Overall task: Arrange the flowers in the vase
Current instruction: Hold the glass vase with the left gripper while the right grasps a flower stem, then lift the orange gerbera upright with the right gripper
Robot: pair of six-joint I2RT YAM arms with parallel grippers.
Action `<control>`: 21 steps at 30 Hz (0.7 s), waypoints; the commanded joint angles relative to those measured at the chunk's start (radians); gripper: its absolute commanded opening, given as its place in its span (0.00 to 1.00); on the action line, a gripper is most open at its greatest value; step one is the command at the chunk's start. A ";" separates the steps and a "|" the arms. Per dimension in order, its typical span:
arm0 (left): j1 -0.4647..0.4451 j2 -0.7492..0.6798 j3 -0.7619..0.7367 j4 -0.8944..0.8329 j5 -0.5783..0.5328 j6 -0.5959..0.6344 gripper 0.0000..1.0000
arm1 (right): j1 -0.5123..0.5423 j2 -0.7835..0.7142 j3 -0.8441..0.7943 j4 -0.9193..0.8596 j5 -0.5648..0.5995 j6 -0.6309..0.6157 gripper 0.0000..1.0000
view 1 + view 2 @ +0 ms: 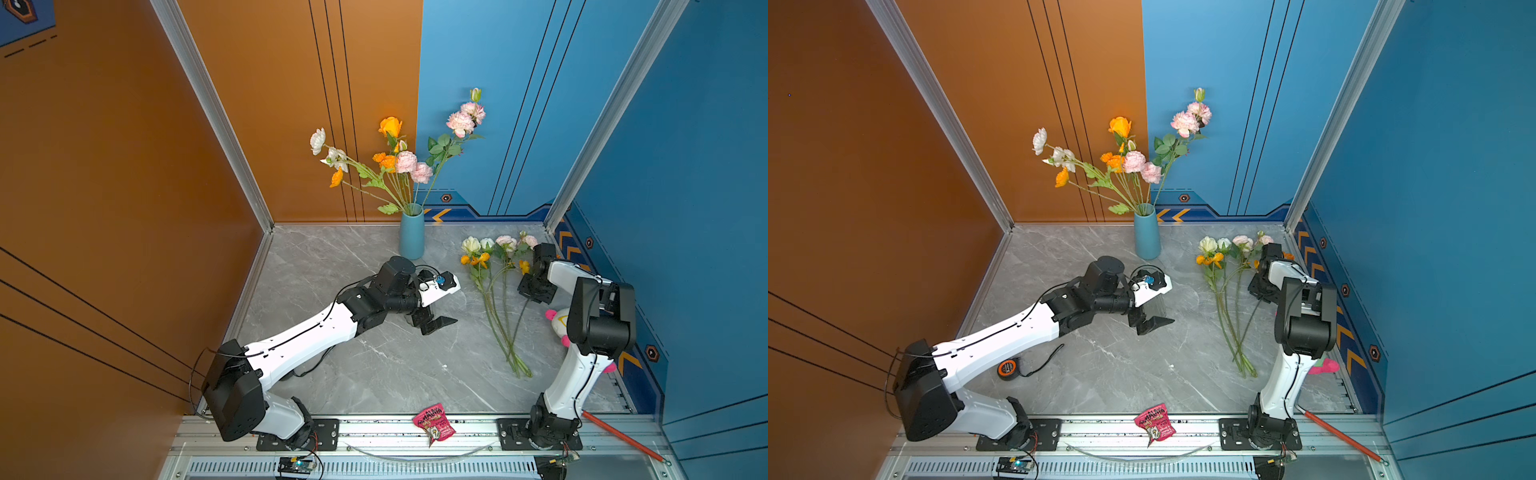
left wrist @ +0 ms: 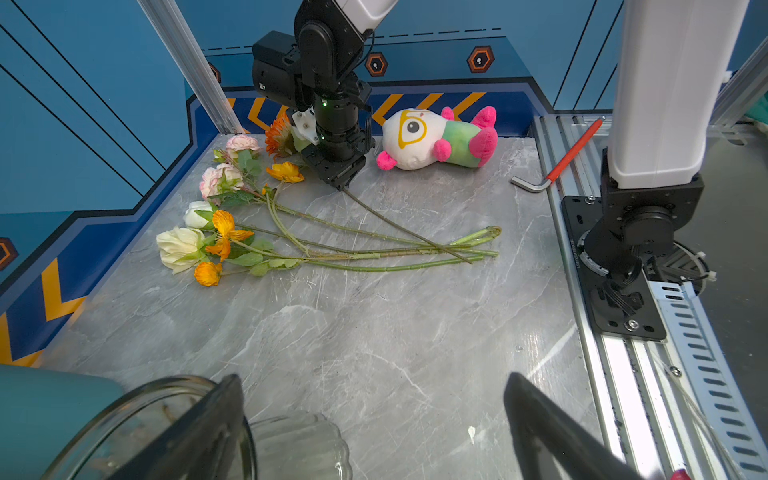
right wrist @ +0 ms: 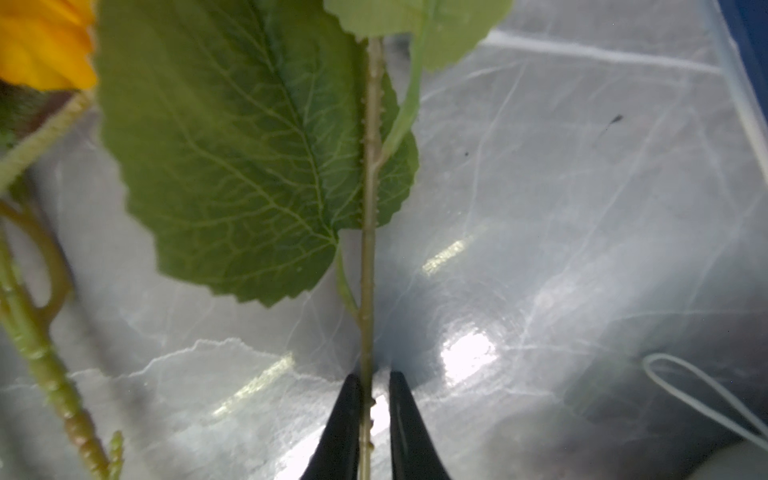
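Flowers (image 1: pixel 478 259) with long green stems and white, pink and orange blooms lay loose on the grey marbled tabletop (image 1: pixel 374 374), right of a tall teal vase (image 1: pixel 411 235) holding several more. Orange wall panels (image 1: pixel 124 166) and blue wall panels (image 1: pixel 685 166) enclosed it. The jaws of the right arm (image 1: pixel 573 374) stood narrow astride one thin stem (image 3: pixel 366 291), with a sliver of gap on one side. The jaws of the left arm (image 1: pixel 299 336) gaped wide, cut off in the wrist view beside what seemed a clear glass jar (image 2: pixel 299 444). A white-and-pink plush toy (image 2: pixel 436 139) lay half hidden behind the right arm in both top views.
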 commanded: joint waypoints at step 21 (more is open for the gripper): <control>0.020 -0.083 0.022 -0.026 -0.030 0.023 0.98 | 0.037 -0.401 -0.172 0.009 -0.056 -0.010 0.00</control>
